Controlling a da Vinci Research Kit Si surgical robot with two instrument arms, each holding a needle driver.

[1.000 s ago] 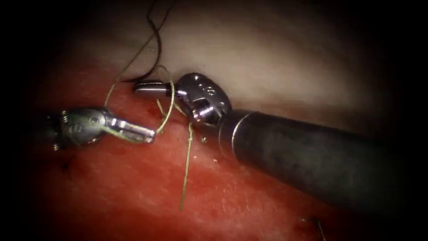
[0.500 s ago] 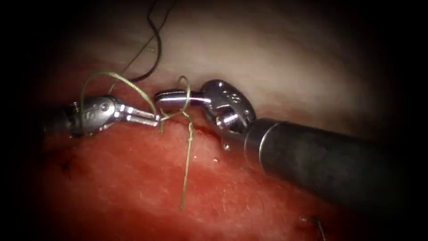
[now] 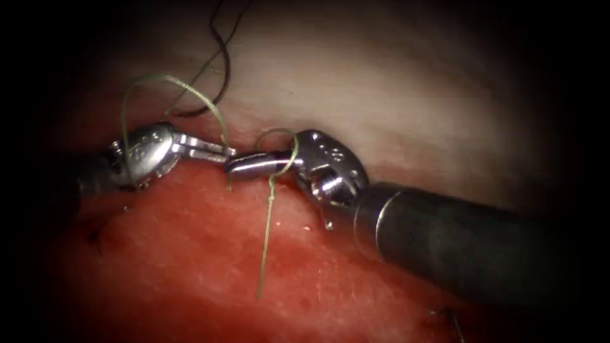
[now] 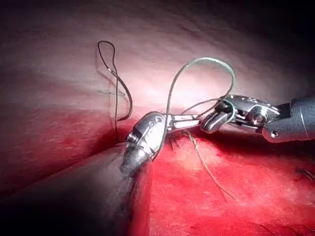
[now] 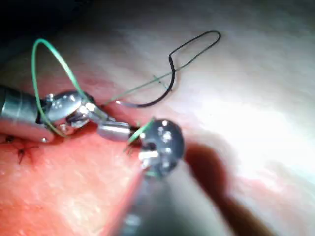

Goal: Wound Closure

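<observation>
My left tool (image 3: pixel 229 152) comes in from the left with its jaws shut on the green thread (image 3: pixel 166 79). The thread arches up over the tool and drops back to its tip. Tip to tip with it lies my right tool (image 3: pixel 232 168), jaws shut, with a loop of thread (image 3: pixel 284 147) wound round them. I cannot tell if those jaws pinch any thread. A loose tail (image 3: pixel 265 241) hangs down over the red tissue (image 3: pixel 190 267). The arch (image 4: pixel 204 61) rises over the left tool (image 4: pixel 194 120). The right tool (image 5: pixel 104 131) meets the left tool (image 5: pixel 100 117).
A thin dark strand (image 3: pixel 220 63) curls on the pale tissue (image 3: pixel 394 95) above the tools. Dark stitch ends sit at the lower left (image 3: pixel 95 236) and lower right (image 3: pixel 452 319). The right tool's thick shaft (image 3: pixel 470 248) crosses the lower right.
The left tool rose and moved right, lifting the thread into a tall arch. The right tool shifted right and its jaws dipped toward the left tool's tip, the loop staying round them.
</observation>
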